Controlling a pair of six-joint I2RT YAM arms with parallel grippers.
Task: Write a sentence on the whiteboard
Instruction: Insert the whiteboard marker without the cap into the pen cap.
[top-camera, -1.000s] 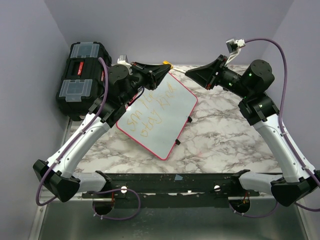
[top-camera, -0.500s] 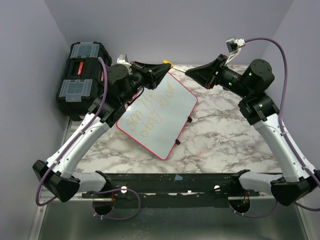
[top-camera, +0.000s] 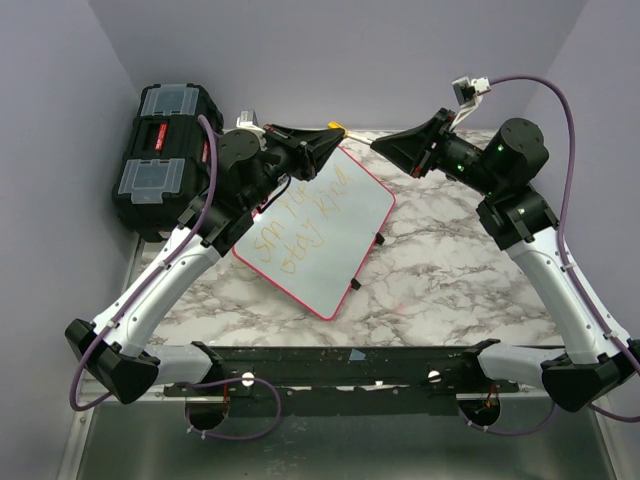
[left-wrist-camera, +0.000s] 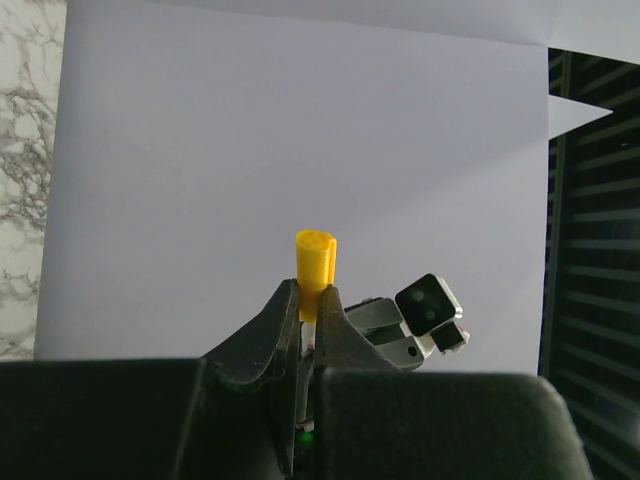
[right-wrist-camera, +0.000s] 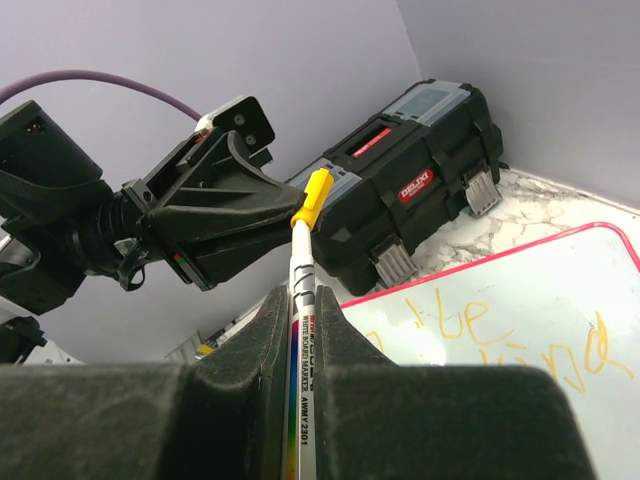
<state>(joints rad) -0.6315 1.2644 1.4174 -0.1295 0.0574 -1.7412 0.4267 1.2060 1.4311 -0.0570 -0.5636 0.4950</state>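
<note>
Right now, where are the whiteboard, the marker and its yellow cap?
whiteboard (top-camera: 331, 272): top view, bare white surface toward the near corner.
marker (right-wrist-camera: 302, 360): right wrist view, printed white barrel.
cap (left-wrist-camera: 316, 260): left wrist view, middle of the yellow body.

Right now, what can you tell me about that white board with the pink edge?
The whiteboard is a flat, glossy white rectangle with a thin pink-red frame and rounded corners. It lies turned at an angle on the marble table, beside a black toolbox. Two small black clips sit on its right edge. Two lines of yellow-orange handwriting cross it. The left arm hides part of its far left edge.
</note>
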